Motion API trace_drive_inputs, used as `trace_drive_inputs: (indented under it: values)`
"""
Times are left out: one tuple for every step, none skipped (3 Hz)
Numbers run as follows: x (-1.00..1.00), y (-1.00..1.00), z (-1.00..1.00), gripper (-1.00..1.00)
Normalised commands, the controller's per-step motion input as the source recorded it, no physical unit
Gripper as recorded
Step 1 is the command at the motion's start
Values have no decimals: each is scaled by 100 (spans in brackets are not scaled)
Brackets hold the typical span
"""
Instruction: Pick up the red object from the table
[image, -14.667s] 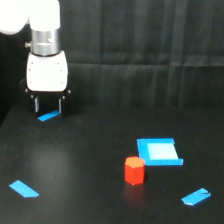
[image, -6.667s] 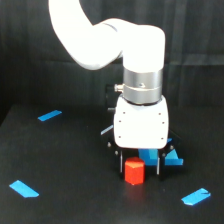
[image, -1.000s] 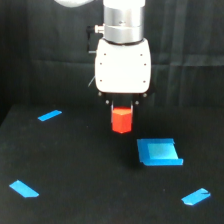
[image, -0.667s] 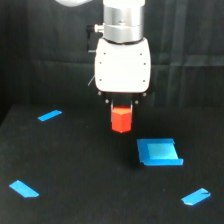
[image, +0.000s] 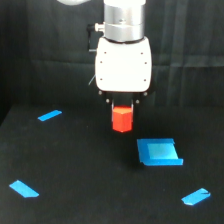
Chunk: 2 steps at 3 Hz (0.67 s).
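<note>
The red object (image: 122, 120), a small red-orange hexagonal block, hangs in the air under my gripper (image: 122, 106), well above the black table (image: 85, 170). The gripper's white body sits in the upper middle of the exterior view. Its short black fingers are shut on the block's top, which hides them partly. The whole block shows below the gripper body.
A flat blue square (image: 158, 151) lies on the table below and to the exterior view's right of the block. Blue strips lie at the left back (image: 49, 115), left front (image: 23, 188) and right front (image: 196, 196). A black curtain (image: 45, 45) hangs behind.
The gripper holds the block at about the same height as a second ago. Long before, the block stood on the table and the gripper came over it.
</note>
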Motion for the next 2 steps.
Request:
trace_drive_inputs:
  values:
    - [9, -8, 14, -100]
    - [5, 8, 14, -100]
